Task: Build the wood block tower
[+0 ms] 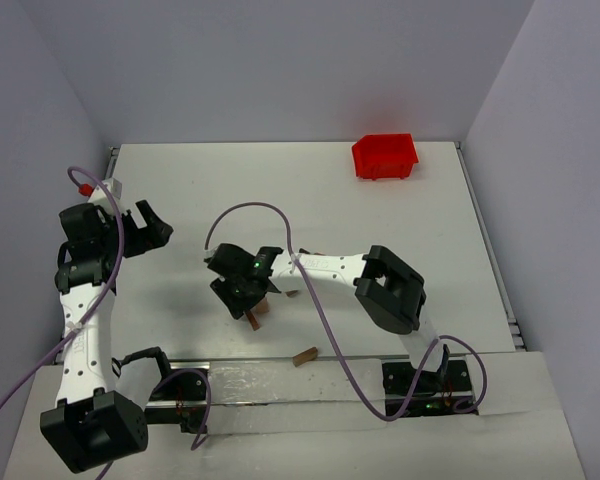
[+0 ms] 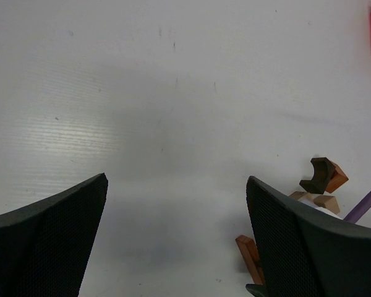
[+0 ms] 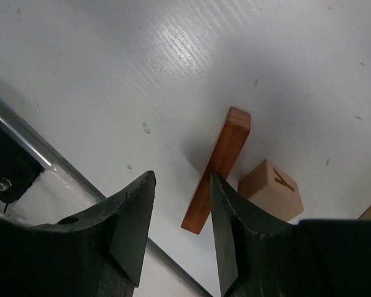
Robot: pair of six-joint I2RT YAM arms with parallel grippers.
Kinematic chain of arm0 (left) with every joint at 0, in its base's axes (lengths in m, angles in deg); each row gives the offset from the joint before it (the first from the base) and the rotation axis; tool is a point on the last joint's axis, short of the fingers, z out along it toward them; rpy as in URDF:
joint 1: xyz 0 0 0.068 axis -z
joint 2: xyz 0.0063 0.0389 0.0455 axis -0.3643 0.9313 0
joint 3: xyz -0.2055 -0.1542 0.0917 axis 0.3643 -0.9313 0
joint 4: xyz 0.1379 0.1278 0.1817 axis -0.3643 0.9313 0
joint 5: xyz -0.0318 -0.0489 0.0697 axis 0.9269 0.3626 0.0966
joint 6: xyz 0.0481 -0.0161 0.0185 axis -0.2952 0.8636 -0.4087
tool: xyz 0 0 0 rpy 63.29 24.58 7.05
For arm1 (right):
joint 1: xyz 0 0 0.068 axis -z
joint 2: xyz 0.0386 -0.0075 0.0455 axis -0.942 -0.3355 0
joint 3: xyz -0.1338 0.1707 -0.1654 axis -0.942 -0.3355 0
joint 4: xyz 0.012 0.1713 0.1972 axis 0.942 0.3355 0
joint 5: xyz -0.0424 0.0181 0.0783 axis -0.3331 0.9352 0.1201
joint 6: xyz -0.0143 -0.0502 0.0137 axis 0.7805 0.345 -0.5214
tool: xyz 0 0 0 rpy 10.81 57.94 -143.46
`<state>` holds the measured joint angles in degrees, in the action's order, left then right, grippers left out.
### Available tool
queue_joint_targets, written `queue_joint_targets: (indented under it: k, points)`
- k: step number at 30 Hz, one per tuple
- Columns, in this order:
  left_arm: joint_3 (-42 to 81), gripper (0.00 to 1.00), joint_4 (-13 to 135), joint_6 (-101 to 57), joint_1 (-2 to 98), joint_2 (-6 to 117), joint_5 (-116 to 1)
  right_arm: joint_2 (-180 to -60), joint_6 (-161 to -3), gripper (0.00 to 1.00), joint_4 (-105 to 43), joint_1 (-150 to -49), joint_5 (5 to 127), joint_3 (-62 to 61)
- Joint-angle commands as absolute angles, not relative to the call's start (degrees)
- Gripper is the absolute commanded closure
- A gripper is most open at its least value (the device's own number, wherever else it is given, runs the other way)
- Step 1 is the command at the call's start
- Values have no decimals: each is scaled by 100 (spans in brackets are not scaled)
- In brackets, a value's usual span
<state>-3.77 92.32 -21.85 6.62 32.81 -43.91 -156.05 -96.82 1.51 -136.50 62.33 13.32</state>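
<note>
Your right jaws stand partly apart over the middle of the surface [image 1: 310, 200], one end of a reddish-brown bar [image 3: 221, 162] lying in the gap, unclamped; a pale cube [image 3: 271, 189] sits just beside that bar; your left jaws gape wide at the left with nothing between them; from their camera an arch-notched block [image 2: 321, 175] shows above paler pieces, whether stacked you cannot tell; another block [image 1: 304, 356] lies alone nearer the bases; the red bin [image 1: 384, 156] stands far right.

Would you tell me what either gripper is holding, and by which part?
Nothing: the right gripper straddles one end of the reddish-brown wooden bar, unclamped; the left gripper is open, empty.
</note>
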Motion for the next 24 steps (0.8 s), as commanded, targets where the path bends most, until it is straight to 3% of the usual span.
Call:
queue_joint_targets:
  k: [1,11,24]
  points:
    - [-438,1,8924,-2255,616,3224,-4394,-15449,-9741,49,269,-13621,6041,1310]
    - [-369,1,8973,-2243,616,3218,-4383,-14762,-9711,44,237,-13626,5535,1141]
    - [-325,1,8986,-2255,616,3310,-4422,-15614,-9780,45,386,-13614,5745,1371]
